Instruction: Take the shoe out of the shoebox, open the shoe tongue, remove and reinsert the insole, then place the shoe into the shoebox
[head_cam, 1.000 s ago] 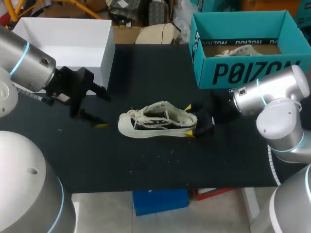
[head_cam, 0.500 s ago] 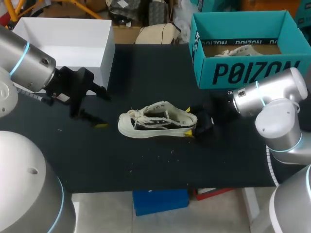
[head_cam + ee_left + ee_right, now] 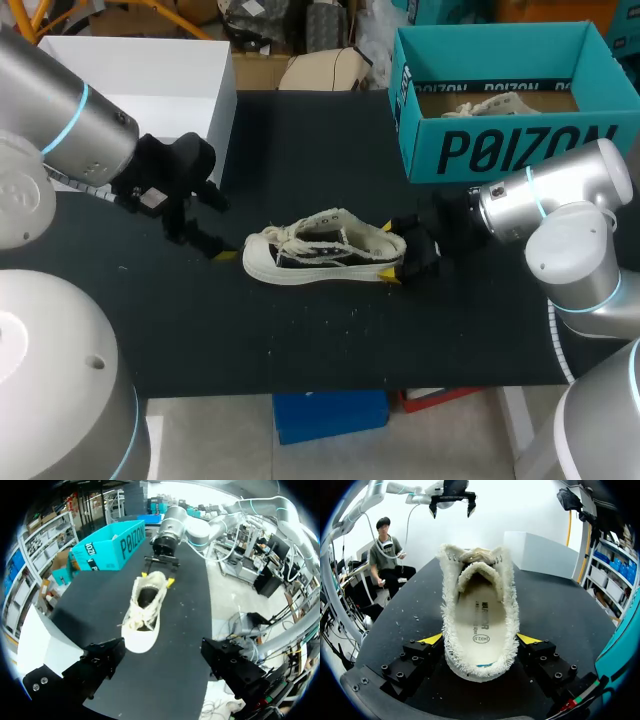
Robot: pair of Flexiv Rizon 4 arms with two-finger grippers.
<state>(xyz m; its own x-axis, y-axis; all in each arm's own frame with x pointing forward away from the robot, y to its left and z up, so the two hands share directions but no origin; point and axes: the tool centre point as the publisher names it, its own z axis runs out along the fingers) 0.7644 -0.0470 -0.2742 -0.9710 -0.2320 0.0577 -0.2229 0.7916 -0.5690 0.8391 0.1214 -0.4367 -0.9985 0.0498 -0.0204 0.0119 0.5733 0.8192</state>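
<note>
A cream canvas shoe [image 3: 325,250] with frayed edges lies on its sole in the middle of the black table, toe toward my left arm. My right gripper [image 3: 392,250] is shut on its heel, one yellow tip on each side. In the right wrist view the shoe [image 3: 477,615] runs ahead between the fingers, its insole [image 3: 480,625] lying inside. My left gripper [image 3: 222,228] hangs open just off the toe, touching nothing. Seen from the left wrist, the shoe [image 3: 145,610] lies ahead of the wide-open left gripper [image 3: 165,670]. The teal shoebox [image 3: 500,150] stands at the back right.
A second pale shoe [image 3: 495,103] lies inside the teal shoebox. An open white box [image 3: 150,80] stands at the back left, close behind my left arm. Small crumbs dot the table in front of the shoe.
My left arm has swung right, bringing its open gripper closer to the shoe's toe. My right gripper's fingers have narrowed onto the heel. The shoe has stayed put.
</note>
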